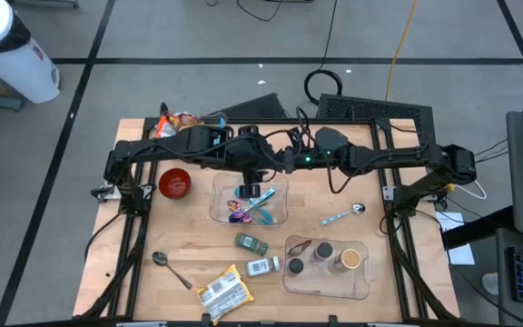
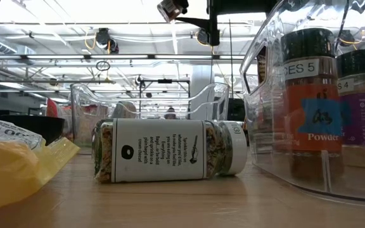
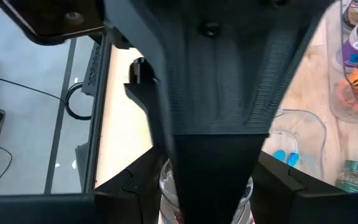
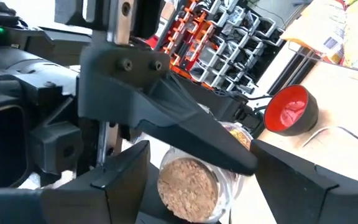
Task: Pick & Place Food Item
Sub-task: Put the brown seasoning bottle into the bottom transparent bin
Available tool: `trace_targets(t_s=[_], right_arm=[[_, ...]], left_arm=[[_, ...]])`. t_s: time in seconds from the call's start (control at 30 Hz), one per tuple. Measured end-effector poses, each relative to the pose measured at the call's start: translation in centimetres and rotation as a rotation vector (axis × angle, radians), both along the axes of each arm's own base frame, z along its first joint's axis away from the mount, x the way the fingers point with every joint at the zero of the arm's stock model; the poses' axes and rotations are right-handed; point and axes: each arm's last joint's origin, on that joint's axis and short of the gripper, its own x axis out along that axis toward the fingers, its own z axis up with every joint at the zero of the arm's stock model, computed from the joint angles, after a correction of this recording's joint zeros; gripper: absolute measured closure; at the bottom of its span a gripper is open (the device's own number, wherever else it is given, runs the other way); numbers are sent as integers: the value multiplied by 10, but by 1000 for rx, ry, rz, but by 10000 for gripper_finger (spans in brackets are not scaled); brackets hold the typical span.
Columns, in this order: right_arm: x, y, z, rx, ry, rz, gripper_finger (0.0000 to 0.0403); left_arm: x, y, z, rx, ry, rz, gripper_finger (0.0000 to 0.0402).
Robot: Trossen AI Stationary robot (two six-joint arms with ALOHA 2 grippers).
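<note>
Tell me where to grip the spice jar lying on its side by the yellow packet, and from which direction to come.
Grip the spice jar across the labelled middle of its body, coming straight down from above. It lies flat on the table, so its round sides are exposed and the white cap end gives less to hold. The clear bin and yellow packet flank it closely, so a sideways approach looks cramped.

On the surface (image 1: 198, 263), a clear bin (image 1: 218, 202) sits in the middle, under the two arms. A bowl (image 1: 174, 183) stands to its left and a spoon (image 1: 342, 215) lies to its right. In front of the bin lie two jars (image 1: 251, 243). A second bin (image 1: 328, 283) at the front right holds three jars. A packet (image 1: 222, 291) and another spoon (image 1: 170, 268) lie at the front left.
</note>
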Motion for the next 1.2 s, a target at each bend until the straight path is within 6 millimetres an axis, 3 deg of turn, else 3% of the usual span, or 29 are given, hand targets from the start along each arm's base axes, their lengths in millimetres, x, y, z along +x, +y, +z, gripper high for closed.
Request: trace_targets(t_s=[0.5,0.83,1.2], right_arm=[[0,0,-1,6,14,0,138],[0,1,-1,12,10,6,193],[0,2,-2,39,21,15,204]], left_arm=[[1,0,1,34,-5,4,222],[1,1,-1,32,6,4,222],[1,1,-2,27,14,1,222]])
